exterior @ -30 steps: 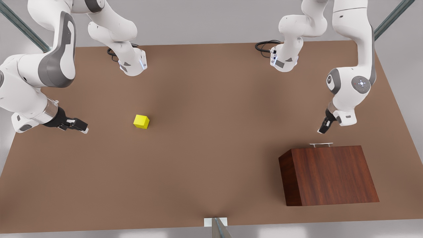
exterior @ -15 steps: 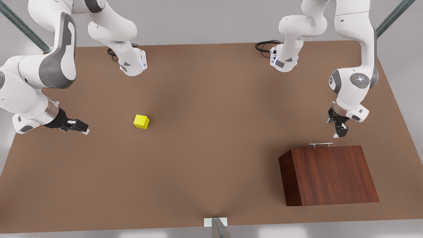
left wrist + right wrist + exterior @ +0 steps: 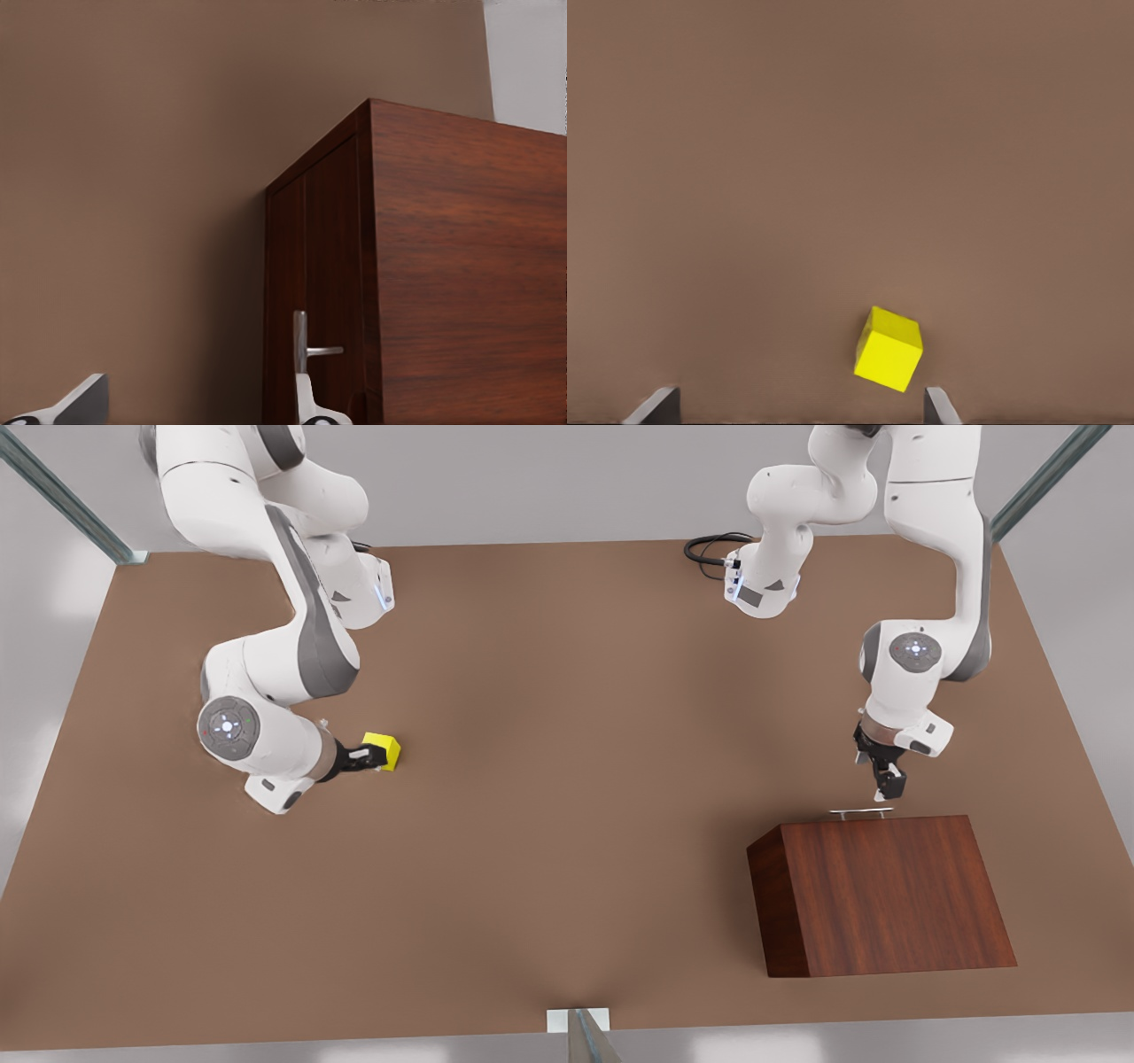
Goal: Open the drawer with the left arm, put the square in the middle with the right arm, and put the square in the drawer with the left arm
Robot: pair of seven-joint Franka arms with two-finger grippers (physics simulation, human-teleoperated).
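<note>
1. The drawer sits shut in the wooden cabinet at the front view's right, its thin silver handle standing just proud of the cabinet's far edge (the handle also shows in the left wrist view, as a small bar on the dark front).
2. The left gripper hangs just above that handle, pointing down at it, apart from it as far as I can judge. Its fingers are spread wide in the left wrist view, one tip lined up with the handle, and they hold nothing.
3. To do this step well, I judge the gripper should come down until the bar lies between the fingers, close squarely on it, then pull straight away from the cabinet front, so the bar does not slip out sideways.
4. The cube rests on the table at the front view's left, well apart from the cabinet.
5. The right gripper is right at the cube; in the right wrist view its fingers stand wide apart, with the cube ahead of them and nearer one fingertip. It grips nothing yet (whether a finger touches the cube I cannot tell).
</note>
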